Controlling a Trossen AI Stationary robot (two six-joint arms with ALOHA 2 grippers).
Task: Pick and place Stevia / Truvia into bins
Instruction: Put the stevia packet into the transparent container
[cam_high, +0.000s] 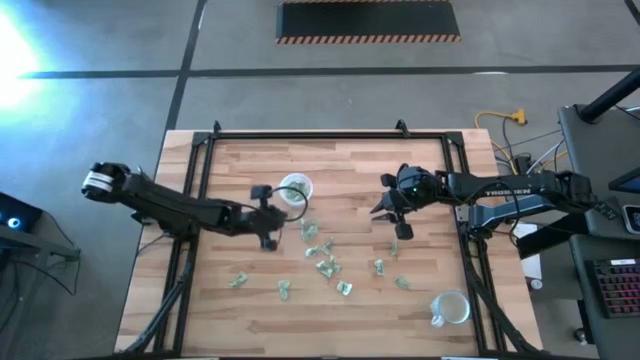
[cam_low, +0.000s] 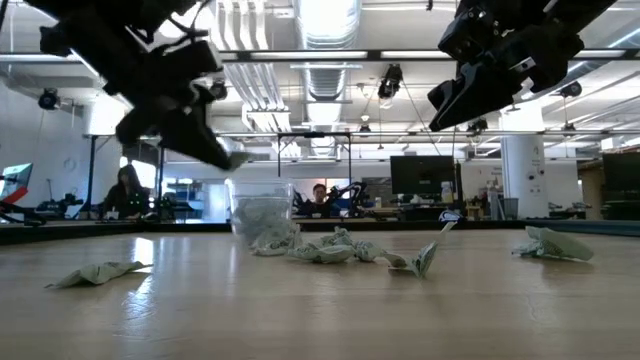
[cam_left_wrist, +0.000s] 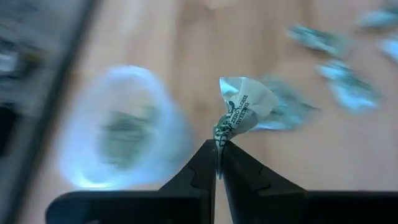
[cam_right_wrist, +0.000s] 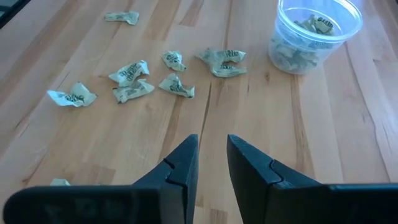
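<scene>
My left gripper is shut on one crumpled green-and-white sachet and hangs above the table beside the far round cup, which has several sachets inside. In the high view it sits just left of and nearer than that cup. My right gripper is nearly shut and holds nothing. It hovers over bare wood to the right of the cup. Several more sachets lie loose and crumpled on the table's middle, some seen from the right wrist. My left gripper pinches the sachet by one twisted corner between the free ends of its two fingers. The sachet is lifted clear of the table and stands out beyond the fingertips, crumpled and fanned open.
A second round cup stands near the table's near right corner. A dark frame runs round the table's edges. Bare wood lies between the loose sachets and the far edge. People sit at desks in the room beyond.
</scene>
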